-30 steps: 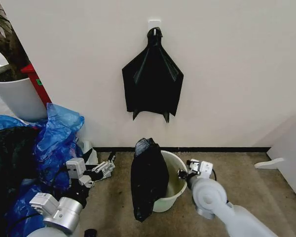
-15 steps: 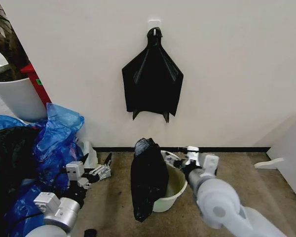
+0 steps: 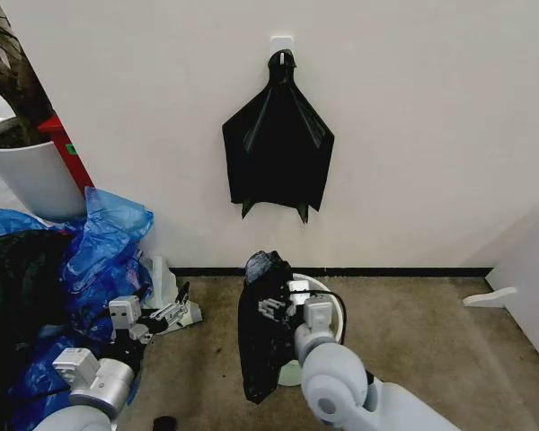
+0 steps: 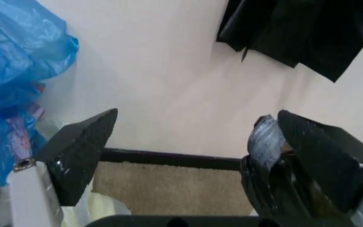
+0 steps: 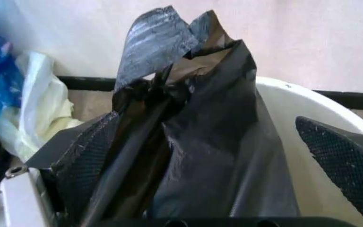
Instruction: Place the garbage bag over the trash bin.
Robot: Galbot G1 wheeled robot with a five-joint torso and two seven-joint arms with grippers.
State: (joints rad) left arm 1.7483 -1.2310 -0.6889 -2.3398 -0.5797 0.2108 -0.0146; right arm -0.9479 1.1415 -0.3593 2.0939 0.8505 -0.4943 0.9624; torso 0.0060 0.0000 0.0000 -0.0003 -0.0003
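Black garbage bag [image 3: 268,328] hangs over the trash bin [image 3: 334,310] rim. Right claw [image 3: 283,307] gapes wide around the bag's top, gripping nothing. Left claw [image 3: 173,312] hangs open near the floor's left side.

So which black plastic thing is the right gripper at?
The garbage bag draped over the trash bin rim; the right gripper straddles it with open fingers. The fan-shaped bundle hangs on the wall.

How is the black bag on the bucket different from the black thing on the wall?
The garbage bag is wrinkly and droops over the trash bin rim on the floor; the black bundle hangs flat and fan-shaped from a wall hook. The bag sits between the right tool's open fingers; nothing touches the bundle. Both are glossy black.
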